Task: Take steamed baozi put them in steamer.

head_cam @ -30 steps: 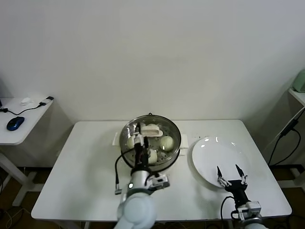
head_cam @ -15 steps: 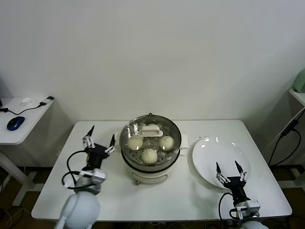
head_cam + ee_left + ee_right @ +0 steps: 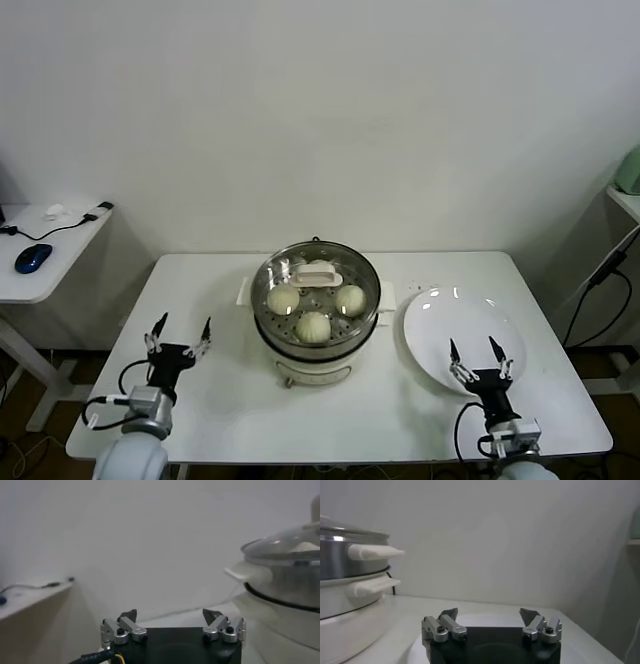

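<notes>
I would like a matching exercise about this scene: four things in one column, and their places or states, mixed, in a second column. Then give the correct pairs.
Things:
1. baozi
2. glass lid
3. white plate
4. left gripper

Places or states:
A. open, above the table on the steamer's left side
B. lying on the table, nothing on it, to the right of the steamer
C. inside the steamer, on the perforated tray
D. closing the steamer from above

Pairs: 1-C, 2-D, 3-B, 4-A
</notes>
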Robot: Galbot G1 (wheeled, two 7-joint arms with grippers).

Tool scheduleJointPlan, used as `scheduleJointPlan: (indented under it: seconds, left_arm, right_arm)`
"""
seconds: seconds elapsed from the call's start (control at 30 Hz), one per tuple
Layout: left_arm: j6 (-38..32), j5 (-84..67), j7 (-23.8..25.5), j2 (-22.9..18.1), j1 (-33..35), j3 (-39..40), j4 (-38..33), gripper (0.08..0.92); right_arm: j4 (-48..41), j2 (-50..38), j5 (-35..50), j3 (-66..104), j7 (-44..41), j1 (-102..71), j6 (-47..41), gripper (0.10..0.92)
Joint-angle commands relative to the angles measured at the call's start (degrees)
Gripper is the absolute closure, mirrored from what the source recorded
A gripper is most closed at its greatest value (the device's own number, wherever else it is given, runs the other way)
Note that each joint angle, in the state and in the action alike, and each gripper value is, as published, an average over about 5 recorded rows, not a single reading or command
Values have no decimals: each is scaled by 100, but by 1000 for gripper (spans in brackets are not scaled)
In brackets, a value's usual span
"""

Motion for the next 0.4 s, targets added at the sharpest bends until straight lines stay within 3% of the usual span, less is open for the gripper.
scheduleJointPlan:
  seconds: [0.03, 0.4]
  left_arm:
    - [-629, -1035, 17, 86, 142, -275, 726, 177]
    - [-718, -992, 77, -86, 184, -205, 598, 177]
  right_arm:
    - [-56, -9, 56, -85, 30, 21, 2, 203]
    - [-52, -10, 54, -156, 45, -3, 6, 203]
